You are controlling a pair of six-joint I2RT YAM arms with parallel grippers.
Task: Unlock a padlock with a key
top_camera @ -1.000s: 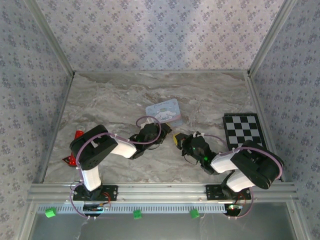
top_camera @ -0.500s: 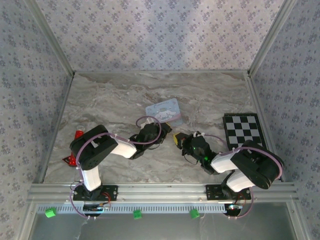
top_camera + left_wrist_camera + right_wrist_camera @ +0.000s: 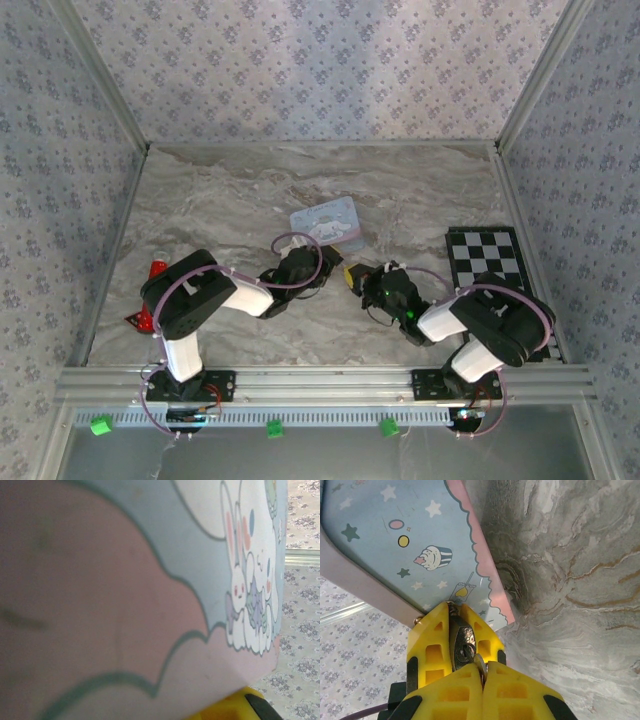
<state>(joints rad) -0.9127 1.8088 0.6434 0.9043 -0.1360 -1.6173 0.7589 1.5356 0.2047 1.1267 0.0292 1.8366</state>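
**ENTRY: PADLOCK, PINCHED AT THE TIN'S CORNER**

1. Small near-black metal padlock [image 3: 461, 645]. You had it between the yellow fingers of your left gripper, which was closed on it, right against the near corner of the pale-blue square cartoon tin [image 3: 395, 535]. The piece was part hidden, so padlock is a judgement. Handling, as judged: rigid, dense for its bulk and smooth-sided, so liable to twist in a pinch. Best taken across the flat faces of the body, with the slotted end left free.
2. Left gripper [image 3: 326, 257]. It lay at the tin's near edge; it was closed on the padlock.
3. Tin. Probably light and thin-walled; it crowded both grippers on the grey marbled worktop [image 3: 230, 200] and blocked the far approach.
4. Black-and-white checkered board [image 3: 487, 258], right, well apart.
5. Red pieces [image 3: 157, 268], left edge, well apart.
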